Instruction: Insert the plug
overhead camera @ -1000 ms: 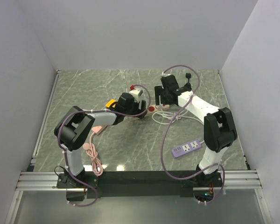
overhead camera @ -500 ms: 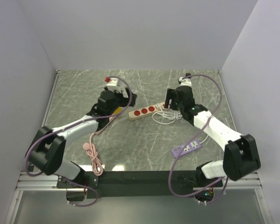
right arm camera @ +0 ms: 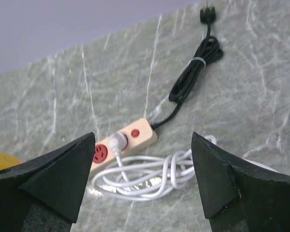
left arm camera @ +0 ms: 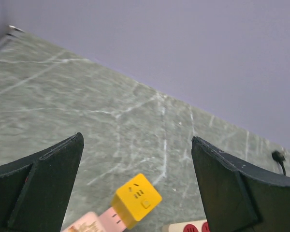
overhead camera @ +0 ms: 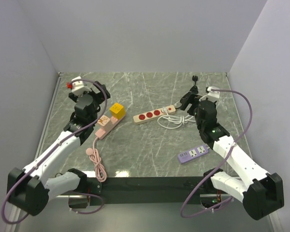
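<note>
Left gripper (left arm camera: 136, 140) was wide open, nothing between its fingers, hanging over the table's (overhead camera: 150, 145) far-left area, at about 10 o'clock of the plug (overhead camera: 117, 109). The plug, a yellow cube, sat at roughly 10 o'clock from table centre, free of both grippers. It touched the far end of the pink power strip (overhead camera: 105, 127), socket face up in the left wrist view. Can't tell if it was fully seated. The pink cord (overhead camera: 97, 164) ran off toward 6 o'clock and bunched near the left base.

Right gripper (right arm camera: 142, 137) was also spread wide and held nothing, hanging above the beige power strip (overhead camera: 154, 114), which lay at 3 o'clock of the plug, well apart from it. A white plug (right arm camera: 117, 141) sat in one of its red sockets, and the white cable (right arm camera: 150, 176) was coiled just beside it at 5 o'clock. A black cord (right arm camera: 193, 72) led off the strip toward 1 o'clock. The purple power strip (overhead camera: 193, 153) lay at 4 o'clock from table centre.
</note>
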Tool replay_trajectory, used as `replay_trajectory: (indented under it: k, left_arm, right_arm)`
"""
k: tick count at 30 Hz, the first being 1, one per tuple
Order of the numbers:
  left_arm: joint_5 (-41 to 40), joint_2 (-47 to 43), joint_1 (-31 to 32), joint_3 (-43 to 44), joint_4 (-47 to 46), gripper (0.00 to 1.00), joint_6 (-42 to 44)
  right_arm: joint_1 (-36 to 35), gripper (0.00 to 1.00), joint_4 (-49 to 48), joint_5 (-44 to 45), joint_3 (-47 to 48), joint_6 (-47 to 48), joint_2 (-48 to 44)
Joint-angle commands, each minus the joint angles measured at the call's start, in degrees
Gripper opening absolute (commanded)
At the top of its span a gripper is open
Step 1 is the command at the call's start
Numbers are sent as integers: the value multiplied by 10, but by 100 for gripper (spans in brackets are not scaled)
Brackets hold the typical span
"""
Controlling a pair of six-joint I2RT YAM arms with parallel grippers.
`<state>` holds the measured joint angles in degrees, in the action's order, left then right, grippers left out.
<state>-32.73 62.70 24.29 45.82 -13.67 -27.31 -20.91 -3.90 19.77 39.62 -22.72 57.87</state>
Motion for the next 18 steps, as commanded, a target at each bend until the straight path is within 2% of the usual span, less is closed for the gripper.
replay_trajectory:
  k: [1,10,18]
  left_arm:
    - [-73,-53,1,-15,46,100,-9]
    - [-109,-144,1,-33,87,99,-12]
    - [-76,-166,1,-39,92,99,3]
  right_arm:
    - [6,87,-41,39,-14,-16,-26]
    - [5,87,-30,50,-9,-21,-29]
    - [6,87,-36,53,-9,-20,-35]
